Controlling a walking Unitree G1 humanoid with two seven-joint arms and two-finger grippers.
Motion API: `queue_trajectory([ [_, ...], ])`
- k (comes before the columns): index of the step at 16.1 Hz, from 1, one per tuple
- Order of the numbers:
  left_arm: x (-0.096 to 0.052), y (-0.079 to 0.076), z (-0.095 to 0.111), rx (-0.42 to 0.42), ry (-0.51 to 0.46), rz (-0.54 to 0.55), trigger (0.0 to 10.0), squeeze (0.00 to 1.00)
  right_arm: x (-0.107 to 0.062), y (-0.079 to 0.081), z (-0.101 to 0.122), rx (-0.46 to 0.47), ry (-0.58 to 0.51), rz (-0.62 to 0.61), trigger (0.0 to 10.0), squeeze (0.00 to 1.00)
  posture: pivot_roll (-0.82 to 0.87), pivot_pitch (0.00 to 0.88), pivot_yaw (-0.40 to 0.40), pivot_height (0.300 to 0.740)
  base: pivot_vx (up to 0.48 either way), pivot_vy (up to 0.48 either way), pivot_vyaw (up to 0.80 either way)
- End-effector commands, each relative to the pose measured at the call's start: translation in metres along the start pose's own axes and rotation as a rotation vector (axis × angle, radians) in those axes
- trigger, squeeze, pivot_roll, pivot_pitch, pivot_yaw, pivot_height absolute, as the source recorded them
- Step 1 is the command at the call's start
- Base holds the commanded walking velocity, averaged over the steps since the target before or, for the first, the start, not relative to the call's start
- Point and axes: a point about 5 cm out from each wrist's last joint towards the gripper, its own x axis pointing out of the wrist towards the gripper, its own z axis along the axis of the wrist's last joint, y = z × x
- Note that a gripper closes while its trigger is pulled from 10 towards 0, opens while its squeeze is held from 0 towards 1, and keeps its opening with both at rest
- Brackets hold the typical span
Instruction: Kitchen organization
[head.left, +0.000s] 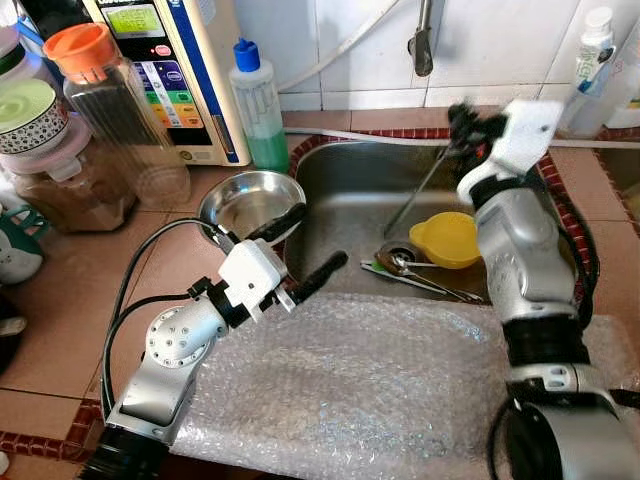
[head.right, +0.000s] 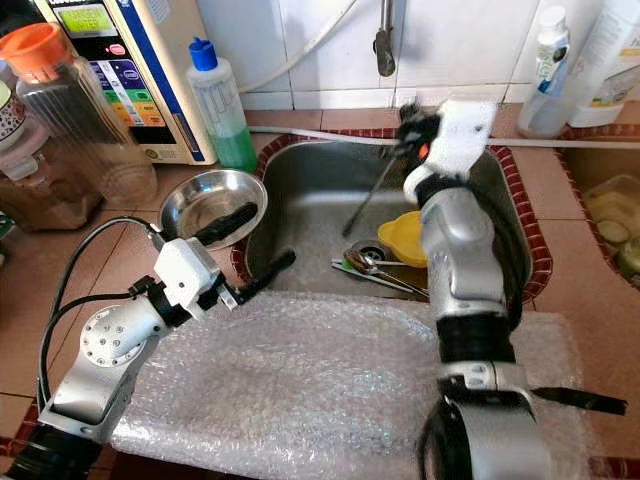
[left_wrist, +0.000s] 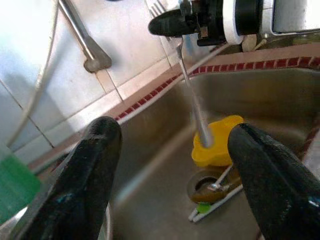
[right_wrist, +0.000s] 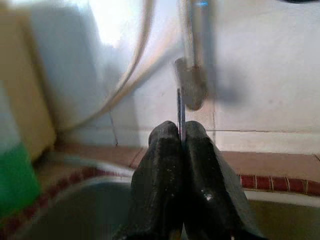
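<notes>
The steel sink (head.left: 340, 190) holds a yellow cup (head.left: 446, 239) lying beside the drain (head.left: 392, 255), with a spoon and other cutlery (head.left: 420, 280) resting across the drain. The right hand (head.left: 462, 125), raised above the sink's far rim near the tap (head.left: 422, 45), pinches a long metal utensil (head.left: 415, 192) that slants down into the basin. The left hand (head.left: 305, 248) hovers over the sink's left edge with its fingers spread wide, holding nothing. An empty steel bowl (head.left: 248, 203) sits on the tiled worktop (head.left: 70, 290) just beside that edge. Bubble wrap (head.left: 350, 385) covers the near worktop.
</notes>
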Motion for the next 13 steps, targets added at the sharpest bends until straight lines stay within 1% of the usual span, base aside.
queue_trajectory([
  [1,-0.003,0.0,-0.002,-0.001,0.032,-0.036,10.0,1.0,-0.003,0.007,-0.007,-0.056,0.016,0.06,0.0,0.0,-0.2,0.186,0.142,0.74,0.0,0.0,0.0],
  [2,-0.004,-0.002,-0.005,-0.026,0.053,-0.07,10.0,1.0,-0.008,0.009,-0.014,-0.102,0.038,0.109,0.0,0.0,-0.2,0.186,0.142,0.74,0.0,0.0,0.0],
  [3,-0.005,-0.003,-0.005,-0.031,0.057,-0.076,10.0,1.0,-0.01,0.01,-0.018,-0.124,0.054,0.128,0.0,0.0,-0.2,0.187,0.142,0.74,0.0,0.0,0.0],
  [4,-0.006,-0.004,-0.007,-0.048,0.08,-0.101,10.0,1.0,-0.017,0.011,-0.029,-0.207,0.085,0.178,0.0,0.0,-0.2,0.187,0.143,0.74,0.0,0.0,0.0],
  [5,-0.007,-0.004,-0.008,-0.05,0.088,-0.11,10.0,1.0,-0.019,0.011,-0.032,-0.236,0.095,0.192,0.0,0.0,-0.2,0.187,0.143,0.74,0.0,0.0,0.0],
  [7,-0.007,-0.006,-0.009,-0.053,0.106,-0.141,10.0,1.0,-0.03,0.01,-0.045,-0.381,0.129,0.267,0.0,0.0,-0.2,0.187,0.146,0.74,0.0,0.0,0.0],
  [8,-0.007,-0.007,-0.01,-0.053,0.11,-0.148,10.0,1.0,-0.033,0.009,-0.049,-0.407,0.142,0.286,0.0,0.0,-0.2,0.188,0.146,0.74,0.0,0.0,0.0],
  [9,-0.007,-0.008,-0.011,-0.059,0.117,-0.156,10.0,1.0,-0.038,0.007,-0.055,-0.468,0.174,0.316,9.8,0.0,-0.2,0.188,0.146,0.74,0.0,0.0,0.0],
  [10,-0.007,-0.009,-0.011,-0.06,0.121,-0.16,10.0,1.0,-0.041,0.006,-0.058,-0.516,0.184,0.332,10.0,0.0,-0.2,0.188,0.146,0.74,0.0,0.0,0.0],
  [11,-0.007,-0.009,-0.011,-0.06,0.124,-0.163,10.0,1.0,-0.043,0.005,-0.061,-0.535,0.194,0.346,10.0,0.0,-0.2,0.189,0.148,0.74,0.0,0.0,0.0],
  [13,-0.008,-0.01,-0.012,-0.066,0.138,-0.177,10.0,1.0,-0.05,-0.002,-0.069,-0.627,0.232,0.376,10.0,0.0,-0.2,0.189,0.148,0.74,0.0,0.0,0.0],
])
